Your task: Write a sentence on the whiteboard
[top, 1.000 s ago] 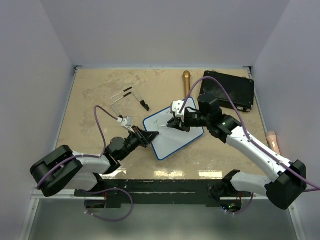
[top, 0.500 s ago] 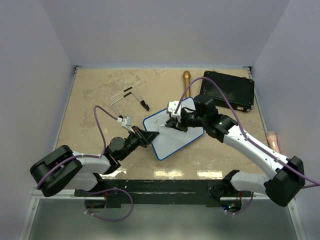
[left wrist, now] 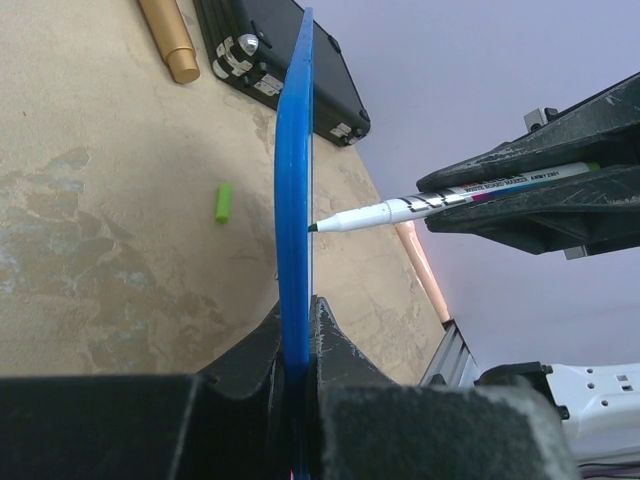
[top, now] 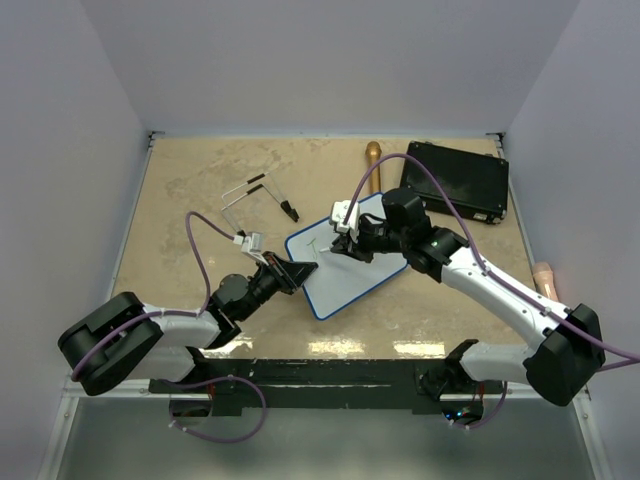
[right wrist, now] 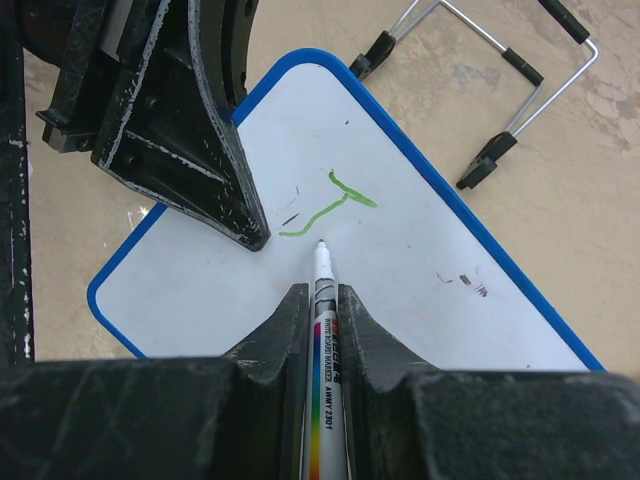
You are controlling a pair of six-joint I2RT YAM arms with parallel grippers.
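Observation:
The whiteboard [top: 350, 272], white with a blue rim, is held up tilted above the table's middle. My left gripper [top: 298, 270] is shut on its left edge; in the left wrist view the rim [left wrist: 294, 190] runs edge-on between the pads [left wrist: 335, 340]. My right gripper [top: 346, 243] is shut on a white marker [right wrist: 323, 300] with a green tip. The tip rests at the whiteboard [right wrist: 420, 270] surface just below a green stroke [right wrist: 330, 208]. The marker [left wrist: 400, 211] meets the board's face from the right.
A black case [top: 455, 180] sits at the back right, a gold pen [top: 373, 162] beside it. A wire stand with black tips [top: 258, 195] lies back left. A green cap [left wrist: 224, 202] lies on the table behind the board. A peach cylinder [top: 546, 280] lies at the right edge.
My right gripper has shifted a little left across the board with the marker. The left gripper and the board have stayed put.

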